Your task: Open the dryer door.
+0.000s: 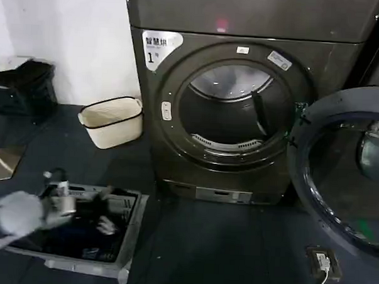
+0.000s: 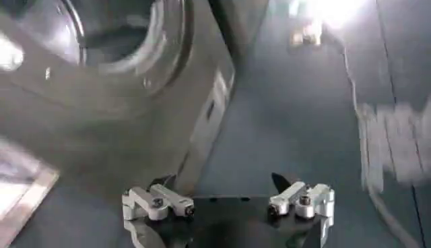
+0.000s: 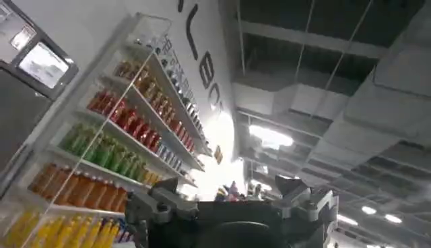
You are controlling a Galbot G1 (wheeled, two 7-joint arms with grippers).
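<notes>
Nearest in the head view, the left pincer [image 1: 60, 196] hangs low at the robot's left, above a grey tray [image 1: 130, 240] of dark items lying on the dark floor [image 1: 204, 243]. In the left wrist view the left pincer [image 2: 229, 205] shows its white link pieces set wide apart with nothing between them, so it stands open and holds nothing; beyond it lie the floor and the lower corner of the dark grey dryer [image 2: 101, 128]. A small plate with a white cable [image 1: 324, 261] lies on the floor toward the robot's right. The dryer door [image 1: 339, 167] is swung fully out on the machine's right-hand side, its dark inner rim and glass facing the camera, well clear of the round opening. Farther back stands the dryer [image 1: 176, 160] itself, its drum [image 1: 231, 112] exposed and a white "1" label [image 1: 157, 47] at its upper corner. A cream basket [image 1: 112, 121] sits just beside the machine, and a black bin [image 1: 25, 87] stands against the white wall. In the right wrist view the right pincer [image 3: 232, 209] points upward at a ceiling and shelves of coloured bottles [image 3: 114, 141]; it is open.
</notes>
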